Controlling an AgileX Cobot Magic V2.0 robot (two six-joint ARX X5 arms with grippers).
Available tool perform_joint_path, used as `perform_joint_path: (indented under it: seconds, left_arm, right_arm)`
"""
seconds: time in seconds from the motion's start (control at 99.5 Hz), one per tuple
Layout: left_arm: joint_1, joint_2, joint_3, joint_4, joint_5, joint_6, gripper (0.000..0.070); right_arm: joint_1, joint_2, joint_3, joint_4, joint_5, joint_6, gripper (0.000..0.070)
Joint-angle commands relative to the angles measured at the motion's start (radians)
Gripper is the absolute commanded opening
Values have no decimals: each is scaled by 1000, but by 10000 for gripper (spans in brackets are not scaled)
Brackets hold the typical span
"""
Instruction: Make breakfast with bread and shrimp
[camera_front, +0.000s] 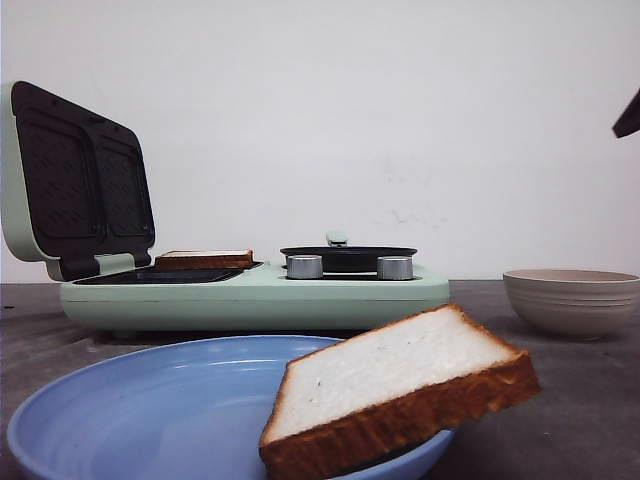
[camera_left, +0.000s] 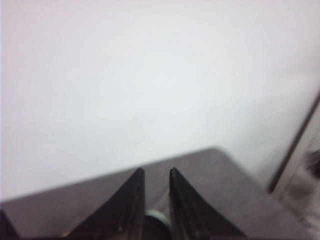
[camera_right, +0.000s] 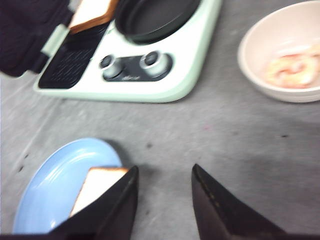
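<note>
Your view forward over the grey bench (camera_front: 590, 400) shows a blue plate (camera_front: 150, 410) close to you, with one thick slice of bread (camera_front: 400, 385) propped on its right rim, tilted, white face up and brown crust toward you. Behind the plate sits a pale green breakfast maker (camera_front: 250, 295) with its dark ridged lid (camera_front: 85, 180) raised at the left. A second bread slice (camera_front: 203, 260) lies flat on the open grill plate, and beside it, to the right, a shallow black pan (camera_front: 348, 258) rests on the maker above two silver knobs (camera_front: 305, 266). Farther right, well apart from the maker, stands a beige bowl (camera_front: 572, 300). From the right wrist camera you see pale orange-pink shrimp (camera_right: 292, 70) lying inside that bowl, blurred. Your right gripper (camera_right: 162, 175) hangs above bare bench, its two dark fingers (camera_right: 212, 200) spread apart with nothing between them; the blue plate and its slice are near one finger, the bowl well away. Your left gripper (camera_left: 156, 175) points at a plain white wall over the bench's far edge; its fingers (camera_left: 127, 205) stand a narrow gap apart and grip nothing, though a small round object shows blurred below the gap and you cannot tell what it is. In the front view only a dark corner of an arm (camera_front: 628, 115) shows at the upper right edge.
</note>
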Motion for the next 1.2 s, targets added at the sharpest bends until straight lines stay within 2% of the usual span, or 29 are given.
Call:
perform_joint_path:
  seconds: [0.0,0.211,0.342,0.472,0.593,0.693,0.764,0.934,1.025,1.185]
  left_arm:
    - [-30,-60,84,-51,-6,19,0]
    - [-55,-334,-148,-54,-7,14,0]
    - [-55,-522,-443,-54,-74,-2,0]
    - [-55,-694,-793,-54,-146,4,0]
    - [-55,-814,-1093,-52,-170,3,0]
    - [-55,-877,-1286,-24,-182,-9,0]
    - [-55,-921,-1407,49,-167,-14,0]
    - [-55,-1023,-1627,275,-52,-14,0]
    - [-55,-1073,-1717,358,-47,-12,0]
    - [-55,-1128,-1812,445,-47,-11,0]
  right_arm:
    - [9,24,15,12,-34,10,201]
    - [44,161,15,14,-160,51,357]
    - [90,269,17,27,-225,79,367]
    - [160,378,26,30,-269,98,444]
    - [232,457,32,50,-268,106,445]
    - [280,518,32,108,-259,152,445]
    - [301,550,32,144,-237,186,445]
    - [320,600,32,188,-209,235,442]
    - [320,620,32,186,-212,251,436]
    - [320,650,32,187,-216,254,313]
